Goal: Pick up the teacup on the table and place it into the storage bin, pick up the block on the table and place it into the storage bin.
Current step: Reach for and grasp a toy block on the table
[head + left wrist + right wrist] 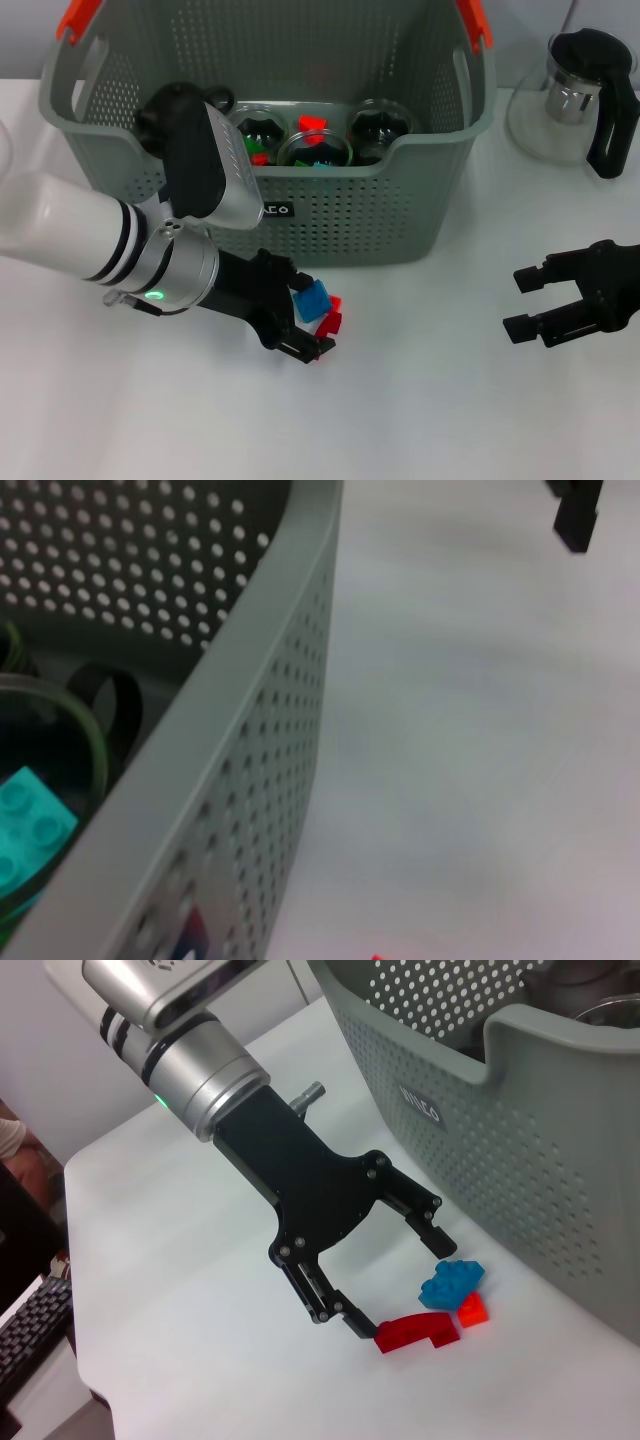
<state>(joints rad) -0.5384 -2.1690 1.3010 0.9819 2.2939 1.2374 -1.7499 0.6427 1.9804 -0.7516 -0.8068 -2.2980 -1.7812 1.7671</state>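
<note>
The bin (pixel 400 200) stands at 12 o'clock on the table (pixel 430 420) and already holds three glass cups (pixel 318 148) with coloured bits in them, so the teacup part looks done. The blocks (pixel 318 305), a blue one with red pieces touching it, lie on the table just in front of the bin, at about 5 o'clock from its label. The left gripper (pixel 305 315) is down at them with its fingers spread, one on each side of the blue block and not yet closed on it. Grasping, lifting and dropping a block into the bin is what remains, by my reading.

The right gripper (pixel 535 300) hangs open at 3 o'clock, idle and holding nothing.

The head view partly hides the blocks behind the left fingers. A kettle (pixel 590 95) at 1 o'clock is cut off.
</note>
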